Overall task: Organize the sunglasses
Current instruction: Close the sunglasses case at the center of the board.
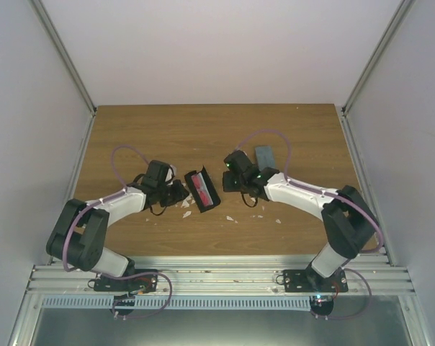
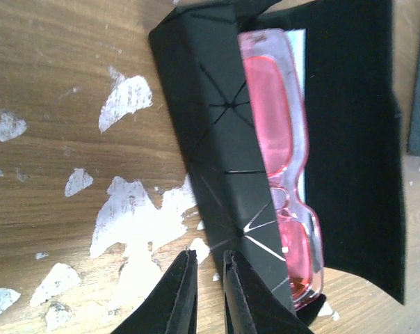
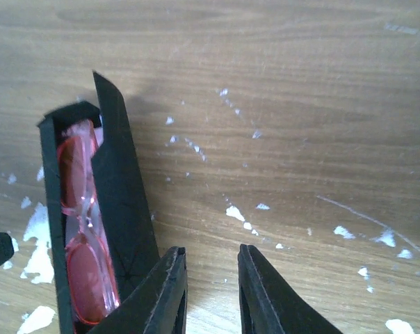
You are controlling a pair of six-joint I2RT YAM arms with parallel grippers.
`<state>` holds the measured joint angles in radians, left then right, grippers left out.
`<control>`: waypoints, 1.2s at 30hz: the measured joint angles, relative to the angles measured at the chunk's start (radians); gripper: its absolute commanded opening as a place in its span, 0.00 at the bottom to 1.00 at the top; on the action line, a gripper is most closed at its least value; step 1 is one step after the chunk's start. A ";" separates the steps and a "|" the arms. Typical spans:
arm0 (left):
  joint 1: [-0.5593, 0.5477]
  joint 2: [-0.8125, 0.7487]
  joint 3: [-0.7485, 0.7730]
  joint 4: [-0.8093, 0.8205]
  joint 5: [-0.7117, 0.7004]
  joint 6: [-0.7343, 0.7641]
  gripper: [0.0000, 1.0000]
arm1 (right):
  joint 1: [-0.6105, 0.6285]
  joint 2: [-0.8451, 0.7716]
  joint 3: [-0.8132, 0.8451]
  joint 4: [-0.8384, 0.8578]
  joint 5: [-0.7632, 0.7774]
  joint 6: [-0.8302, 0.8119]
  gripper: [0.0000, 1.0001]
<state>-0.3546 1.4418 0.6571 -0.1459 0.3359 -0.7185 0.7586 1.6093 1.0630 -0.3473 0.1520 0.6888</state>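
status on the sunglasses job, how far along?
Done: the pink sunglasses lie inside the black case. In hand: nothing is gripped. The left gripper and right gripper sit beside the case, jaws empty. Left: the case flap is not yet closed, so shutting it looks like the remaining step.

Sunglasses [image 2: 283, 160] with a translucent pink frame and deeper rose-red lenses show inside a matte black folding case [image 2: 217, 132] scored with thin pale crease lines. The table [image 2: 57, 69] is mid-brown wood grain, flecked with white chipped patches. At two o'clock from the case is a slate-grey oblong object [image 1: 264, 155]. The left arm [image 1: 120, 204] and right arm [image 1: 297, 191] are white and black, looped with purple cables [image 1: 117, 155].
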 measured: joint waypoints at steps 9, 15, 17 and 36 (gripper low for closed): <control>-0.016 0.125 -0.001 0.029 0.051 -0.009 0.14 | 0.000 0.126 0.000 0.035 -0.151 -0.053 0.36; -0.028 0.143 -0.001 0.064 0.079 -0.015 0.14 | 0.010 0.147 0.000 0.092 -0.260 -0.085 0.43; -0.031 0.148 -0.001 0.072 0.086 -0.015 0.14 | 0.016 0.151 0.000 0.114 -0.289 -0.092 0.46; -0.039 0.154 -0.001 0.096 0.080 -0.023 0.15 | 0.085 0.256 0.075 0.072 -0.253 -0.106 0.50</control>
<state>-0.3931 1.5963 0.6563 -0.0502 0.4160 -0.7414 0.8436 1.8648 1.1381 -0.2756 -0.1005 0.5823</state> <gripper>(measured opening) 0.140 0.495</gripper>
